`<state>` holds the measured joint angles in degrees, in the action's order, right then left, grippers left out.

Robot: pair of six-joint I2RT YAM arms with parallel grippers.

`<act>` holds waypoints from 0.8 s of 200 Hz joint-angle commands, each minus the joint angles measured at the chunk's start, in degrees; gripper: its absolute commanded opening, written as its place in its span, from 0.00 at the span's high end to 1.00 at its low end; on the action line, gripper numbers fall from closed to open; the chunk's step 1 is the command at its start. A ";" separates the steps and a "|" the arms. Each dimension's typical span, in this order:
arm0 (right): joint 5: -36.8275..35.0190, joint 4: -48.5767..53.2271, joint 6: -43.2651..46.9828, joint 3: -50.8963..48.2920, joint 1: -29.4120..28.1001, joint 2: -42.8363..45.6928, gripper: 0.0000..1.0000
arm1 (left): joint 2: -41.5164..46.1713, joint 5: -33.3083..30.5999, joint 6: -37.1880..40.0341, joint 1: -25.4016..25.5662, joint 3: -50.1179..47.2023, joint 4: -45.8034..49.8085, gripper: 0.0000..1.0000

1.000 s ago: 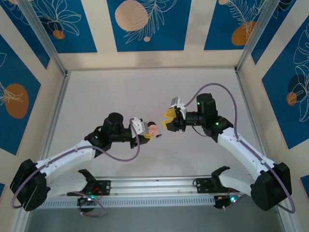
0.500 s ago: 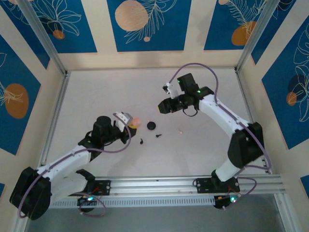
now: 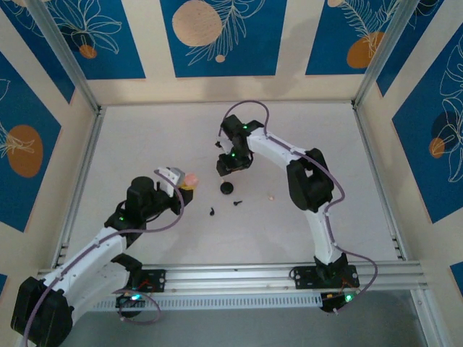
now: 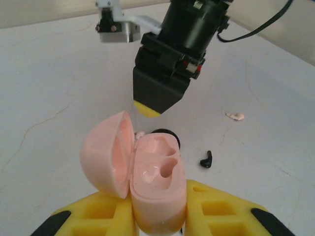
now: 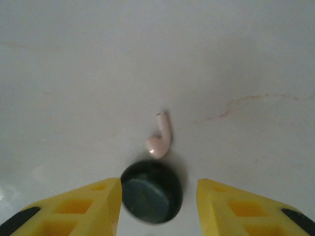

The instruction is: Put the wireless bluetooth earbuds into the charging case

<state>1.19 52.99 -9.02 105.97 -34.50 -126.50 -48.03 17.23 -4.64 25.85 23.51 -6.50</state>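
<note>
The left claw (image 4: 157,209) is clamped on the base of the pink charging case (image 4: 157,177), held above the desk (image 3: 145,144) left of its middle, lid (image 4: 106,152) swung open and both wells bare. The right claw (image 5: 158,194) hangs near the middle of the desk with its jaws parted and nothing between them, poised over a black round disc (image 5: 151,191). One pink earbud (image 5: 161,137) lies flat, its bud end touching the disc's far rim. A second pink earbud (image 4: 235,116) lies well apart, toward the right edge. Two tiny black stubby pieces (image 3: 212,212) lie nearer the front edge; they may be earbuds too

The likely trouble is the disc: the jaws line up on it rather than on the earbud, so closing here could pinch the disc or knock the earbud away. The earbud is small, smooth and lying flat, so it may also slip or twist between the fingers
</note>
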 commanded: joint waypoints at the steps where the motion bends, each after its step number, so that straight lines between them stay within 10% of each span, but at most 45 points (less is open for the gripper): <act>1: -0.94 3.71 -0.25 3.35 -0.46 -2.84 0.56 | 0.83 -0.54 -0.81 -0.97 -0.38 1.58 0.77; 160: -1.32 3.74 0.49 6.09 -2.50 -9.21 0.60 | 0.92 2.26 0.27 -1.37 -0.21 1.05 0.76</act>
<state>0.32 54.96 -8.97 110.89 -36.29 -134.08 -48.05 17.85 -4.58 25.23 23.51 -5.08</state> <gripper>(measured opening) 0.403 0.242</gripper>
